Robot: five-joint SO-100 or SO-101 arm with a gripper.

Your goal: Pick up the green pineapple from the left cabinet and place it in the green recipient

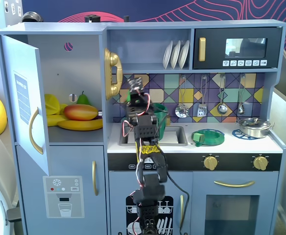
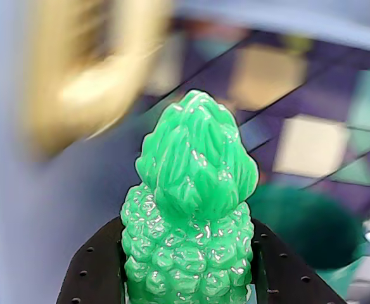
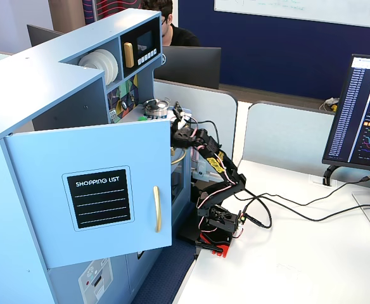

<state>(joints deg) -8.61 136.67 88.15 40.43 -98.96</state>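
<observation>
Holding: tool [image 2: 188, 297] clamps the pineapple [image 2: 190, 215], crown up.
Place: above the counter by the sink, clear of the open cabinet [image 1: 74, 73].
Left: carry to the green pot [image 1: 159, 113], just behind, and drop it in.

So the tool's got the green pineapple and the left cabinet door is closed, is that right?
Not quite. The tool does hold the green pineapple, as the wrist view shows, but the left cabinet door is open: in a fixed view it stands swung outward, with the fruit on the shelf exposed.
</observation>
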